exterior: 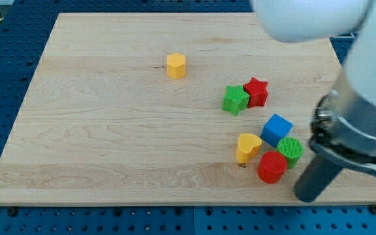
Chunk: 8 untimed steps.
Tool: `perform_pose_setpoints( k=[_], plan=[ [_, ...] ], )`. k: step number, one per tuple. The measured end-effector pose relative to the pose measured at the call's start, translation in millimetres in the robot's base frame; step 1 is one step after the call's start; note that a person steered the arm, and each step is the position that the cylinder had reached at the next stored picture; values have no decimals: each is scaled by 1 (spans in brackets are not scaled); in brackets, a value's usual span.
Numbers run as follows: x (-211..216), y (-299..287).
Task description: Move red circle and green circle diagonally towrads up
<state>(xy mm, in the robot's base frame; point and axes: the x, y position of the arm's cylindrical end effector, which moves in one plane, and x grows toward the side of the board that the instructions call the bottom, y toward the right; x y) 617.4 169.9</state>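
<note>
The red circle (272, 167) lies near the board's bottom edge on the view's right. The green circle (290, 151) touches it on its upper right. My tip (309, 195) is at the lower end of the dark rod, just to the right of and below the red circle, and below the green circle. It stands a short gap from both. The arm's white and grey body fills the view's right side and top right corner.
A blue cube (277, 129) sits just above the two circles and a yellow heart (247, 147) to their left. A green star (235, 100) and a red star (256, 91) touch higher up. A yellow hexagon (176, 66) lies near the top centre. The wooden board (109, 143) ends just below my tip.
</note>
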Motion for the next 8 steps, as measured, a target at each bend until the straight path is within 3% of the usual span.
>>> perform_pose_setpoints(
  k=[1, 3, 6, 8],
  plan=[
    [0, -3],
    [-3, -83],
    [-28, -54],
    [-45, -93]
  ],
)
